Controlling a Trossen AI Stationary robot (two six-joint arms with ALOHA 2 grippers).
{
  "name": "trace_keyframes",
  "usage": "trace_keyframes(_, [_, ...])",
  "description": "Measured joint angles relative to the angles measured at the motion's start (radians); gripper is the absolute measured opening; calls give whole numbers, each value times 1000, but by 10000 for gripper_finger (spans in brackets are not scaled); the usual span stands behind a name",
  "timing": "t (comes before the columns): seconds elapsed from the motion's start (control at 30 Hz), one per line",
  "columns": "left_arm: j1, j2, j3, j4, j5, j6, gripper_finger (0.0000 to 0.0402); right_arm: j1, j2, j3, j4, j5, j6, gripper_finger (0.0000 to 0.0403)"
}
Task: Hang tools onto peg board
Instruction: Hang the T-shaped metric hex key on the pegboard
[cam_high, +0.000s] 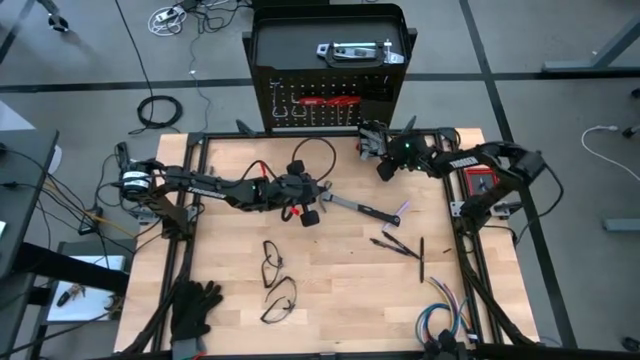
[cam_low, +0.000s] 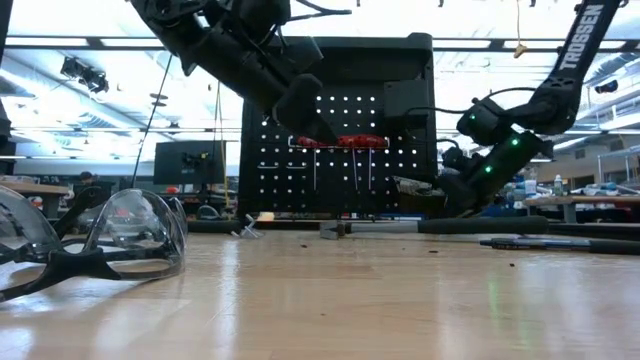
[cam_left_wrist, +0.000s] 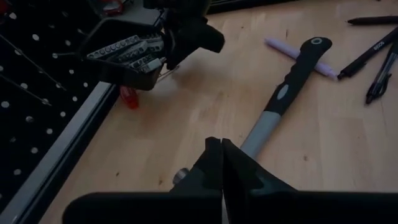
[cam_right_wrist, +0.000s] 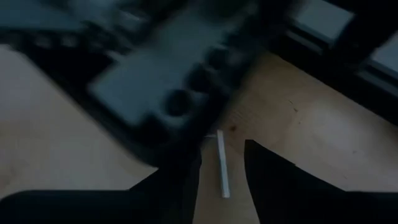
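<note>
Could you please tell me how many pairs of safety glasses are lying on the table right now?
2. One pair of safety glasses lies near the table's middle; the other pair sits just beyond it toward the front edge, right of the black gloves. None appears hidden.

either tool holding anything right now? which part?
Left tool: shut on nothing, just above the hammer lying on the table. Right tool, near the peg board: fingers apart around a small white stick; grip cannot be told.
</note>
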Motion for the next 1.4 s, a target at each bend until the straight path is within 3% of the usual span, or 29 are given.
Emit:
trace_keyframes(0.23, [0,0,0,-9,0,-2,1,-6,5,87,-184,7,-41,95])
trace_keyframes(0.47, [0,0,0,-11,0,-1,1,-5,5,104,-272,8,-40,113])
trace_keyframes(0.7, [0,0,1,-47,0,-4,1,-11,2,101,-296,-23,-21,140])
trace_keyframes(1.1, [-1,-1,1,-117,16,-92,1,3,-2,26,-179,-61,-34,142])
trace_keyframes(1.4, [-3,-1,1,-114,32,-115,1,16,4,58,-211,-50,-52,98])
